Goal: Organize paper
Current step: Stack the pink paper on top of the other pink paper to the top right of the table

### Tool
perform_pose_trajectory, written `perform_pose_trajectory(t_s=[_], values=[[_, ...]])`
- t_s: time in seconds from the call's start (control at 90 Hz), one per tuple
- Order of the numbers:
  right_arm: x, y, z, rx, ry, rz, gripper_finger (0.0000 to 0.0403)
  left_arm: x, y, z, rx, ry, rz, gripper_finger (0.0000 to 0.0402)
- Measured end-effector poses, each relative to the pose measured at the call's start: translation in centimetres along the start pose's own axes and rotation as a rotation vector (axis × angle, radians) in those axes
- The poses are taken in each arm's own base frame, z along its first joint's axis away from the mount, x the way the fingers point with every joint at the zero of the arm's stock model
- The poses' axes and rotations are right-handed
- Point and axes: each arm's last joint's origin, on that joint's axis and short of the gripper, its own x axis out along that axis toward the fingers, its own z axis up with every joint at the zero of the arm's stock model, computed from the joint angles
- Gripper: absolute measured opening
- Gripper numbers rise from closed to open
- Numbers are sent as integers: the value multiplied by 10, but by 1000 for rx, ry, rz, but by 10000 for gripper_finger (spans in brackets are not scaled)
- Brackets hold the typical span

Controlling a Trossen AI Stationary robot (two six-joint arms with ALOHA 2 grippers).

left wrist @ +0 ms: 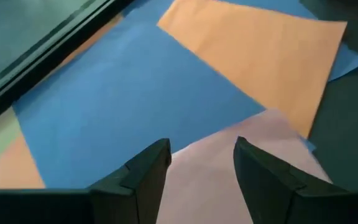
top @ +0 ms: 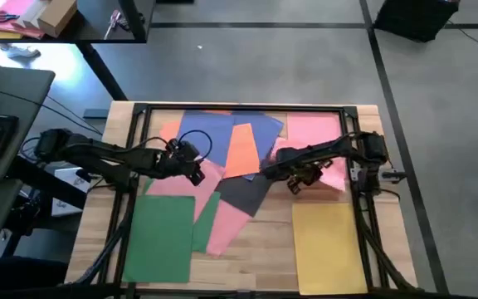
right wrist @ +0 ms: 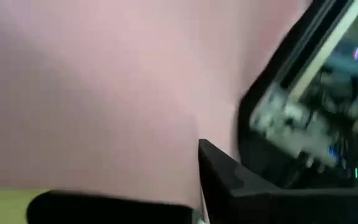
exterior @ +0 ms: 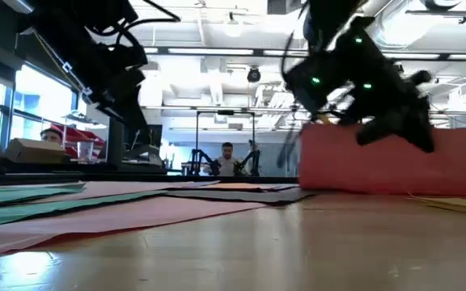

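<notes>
Called for a slow, level carry over the table (top: 256, 249), judging by the loose paper (top: 222, 133) fanned across its middle; best lifted high enough to drag nothing along; probably best laid as a pile of its own near the yellow sheet (top: 326, 241). Found the pink sheet (exterior: 379, 166) standing on edge at the table's right side, directly under the right gripper (top: 295, 183) and apparently pinched along its top edge; found the left gripper (top: 196, 170) hovering mid-table above another pink page, fingers (left wrist: 145, 177) parted, gripping nothing.
</notes>
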Motion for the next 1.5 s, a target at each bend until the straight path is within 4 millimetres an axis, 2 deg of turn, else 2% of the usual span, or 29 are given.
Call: perform_pose_trajectory(t_s=[0.156,0.278,0.356,0.622,0.867,1.178,1.5], values=[[-5,13,-13,-39,-19,197,0,1,0,-1,-9,-10,-3,168],[-23,21,-6,-77,-134,396,0,1,-2,4,-4,-57,-22,168],[-31,20,2,-71,-210,462,0,1,-4,8,3,-85,-36,168],[-28,-9,34,238,-297,380,0,1,-6,11,13,-110,-62,168],[-25,-30,62,354,-249,402,0,0,-6,11,21,-113,-63,168],[-11,-75,107,539,-139,440,0,0,-6,12,30,-125,-66,168],[-4,-101,145,636,-202,573,0,0,-7,13,36,-129,-69,168]])
